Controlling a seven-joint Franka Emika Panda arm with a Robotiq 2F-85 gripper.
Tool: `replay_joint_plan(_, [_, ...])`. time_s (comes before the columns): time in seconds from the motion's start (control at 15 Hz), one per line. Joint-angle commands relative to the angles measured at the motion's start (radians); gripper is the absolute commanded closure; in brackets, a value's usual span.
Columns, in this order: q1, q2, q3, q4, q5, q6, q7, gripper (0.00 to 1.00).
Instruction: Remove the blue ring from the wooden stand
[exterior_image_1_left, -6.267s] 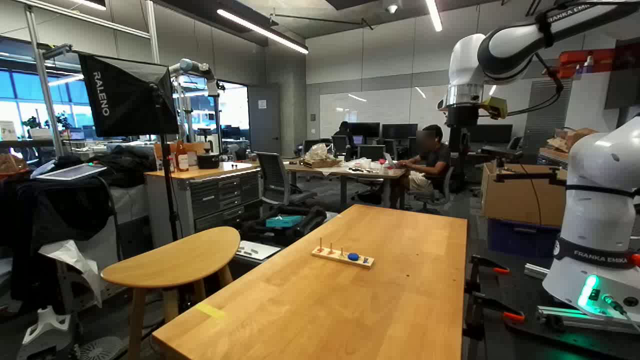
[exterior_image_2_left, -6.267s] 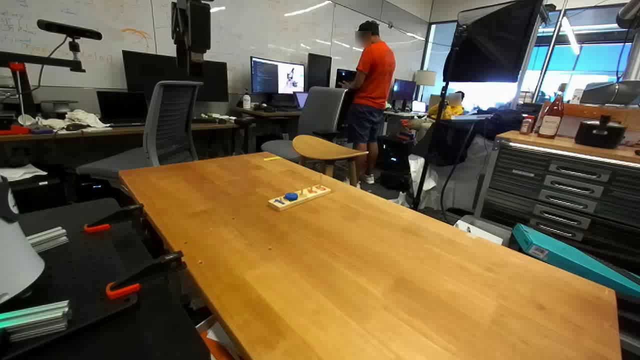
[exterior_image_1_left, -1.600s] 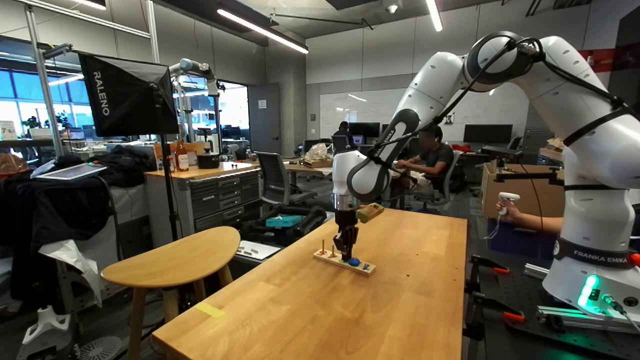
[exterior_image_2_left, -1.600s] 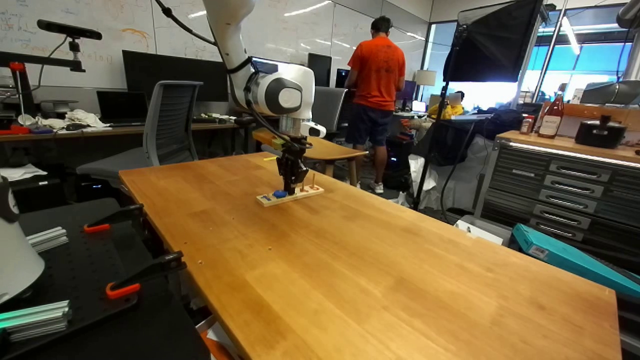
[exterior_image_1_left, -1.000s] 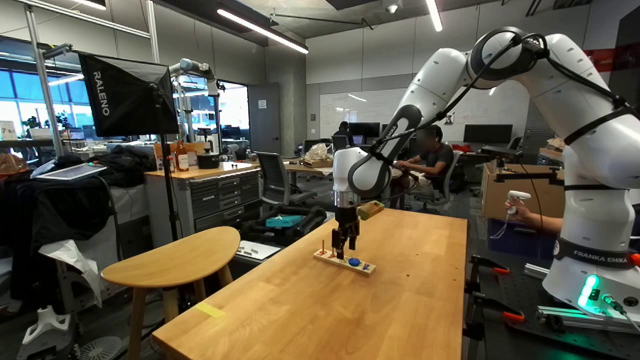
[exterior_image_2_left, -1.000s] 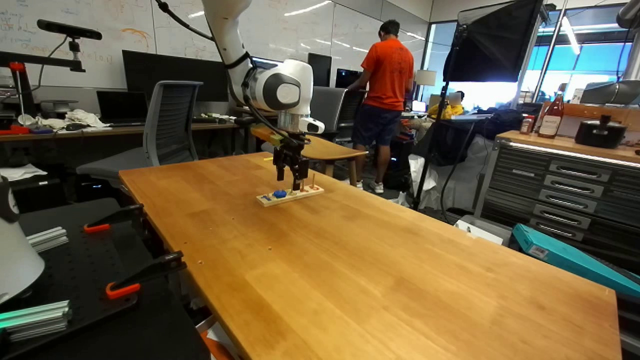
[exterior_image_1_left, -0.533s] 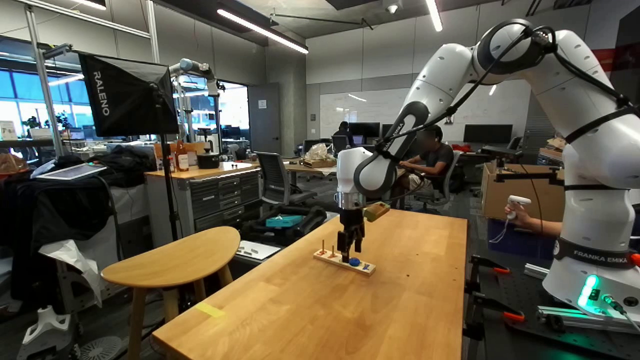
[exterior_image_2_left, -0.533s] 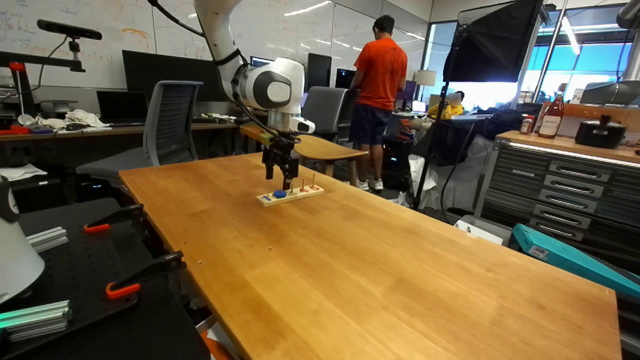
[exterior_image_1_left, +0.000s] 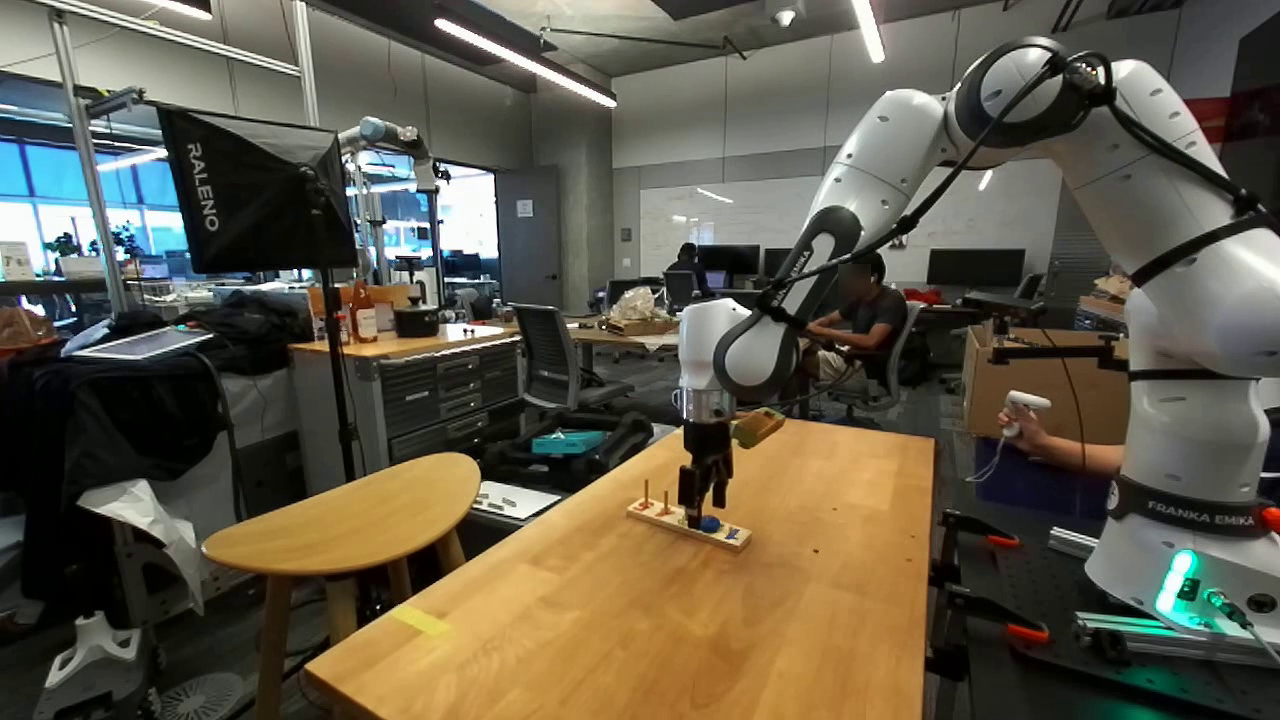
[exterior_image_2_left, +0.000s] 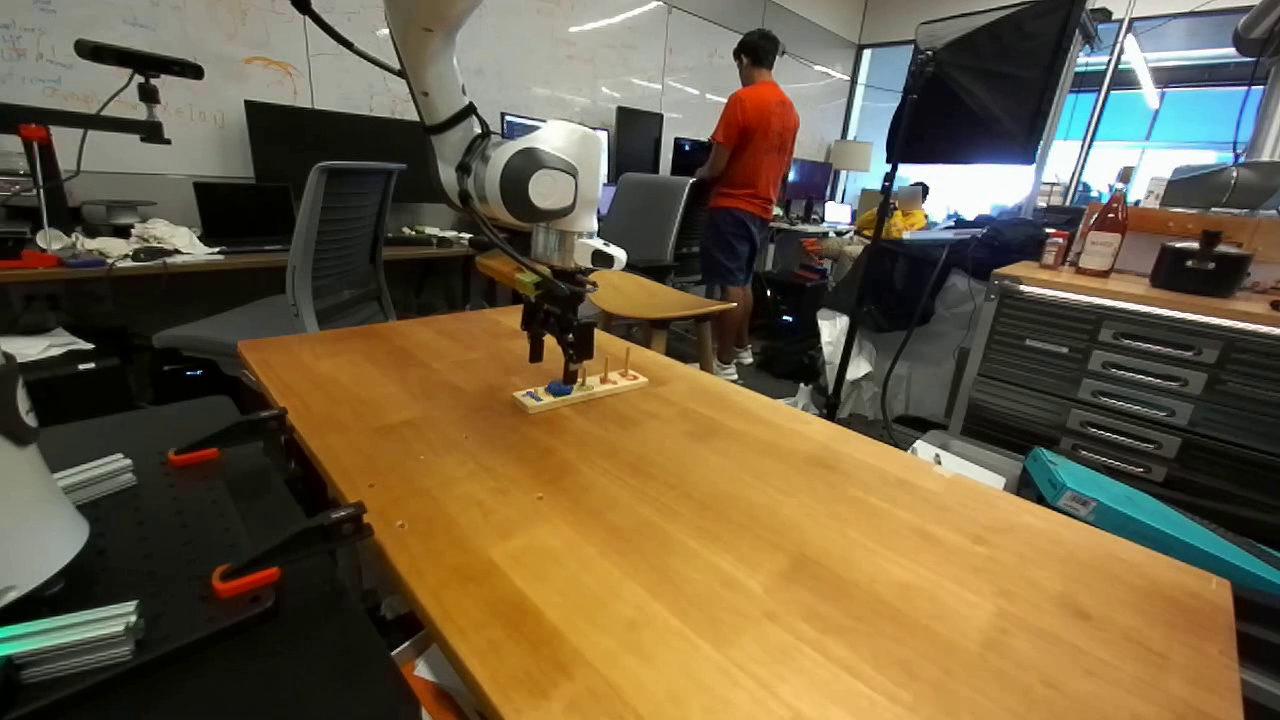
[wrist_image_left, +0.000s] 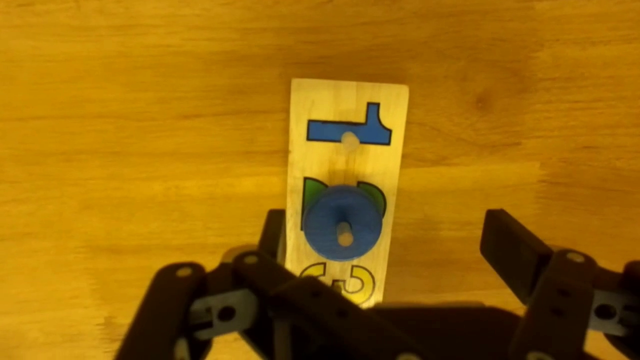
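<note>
The pale wooden stand (exterior_image_1_left: 660, 519) lies on the tabletop in both exterior views (exterior_image_2_left: 545, 406); its near end shows in the wrist view (wrist_image_left: 320, 95). The blue ring (wrist_image_left: 325, 227) sits flat round a short peg over the green 2. It shows in both exterior views (exterior_image_1_left: 711, 525) (exterior_image_2_left: 557, 388), partly covered by a finger. My gripper (wrist_image_left: 385, 220) is open and empty just above the stand (exterior_image_1_left: 707, 508) (exterior_image_2_left: 553, 370). In the wrist view the ring is between the fingers, much closer to the left one. The left finger is beside the stand's edge; whether it touches is unclear.
The stand's peg (wrist_image_left: 350, 141) at the blue 1 is bare. More thin pegs (exterior_image_2_left: 627, 360) rise at its other end. The wooden tabletop (exterior_image_1_left: 640, 620) has black clamps (exterior_image_2_left: 290, 550) at the robot's edge. A stool (exterior_image_1_left: 350, 510) stands beside it.
The arm came down from high up to the stand, which shifted slightly. The gripper then turned and its fingers show spread. Over the last second it moved toward the ring, which stays on its peg.
</note>
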Motion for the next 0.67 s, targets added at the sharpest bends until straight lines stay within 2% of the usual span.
replay_joint_plan(0.0, [-0.002, -0.008, 0.0, -0.008, 0.016, 0.032, -0.009, 0.0])
replay_joint_plan(0.6, [-0.005, 0.015, 0.002, -0.004, 0.021, 0.047, -0.01, 0.0])
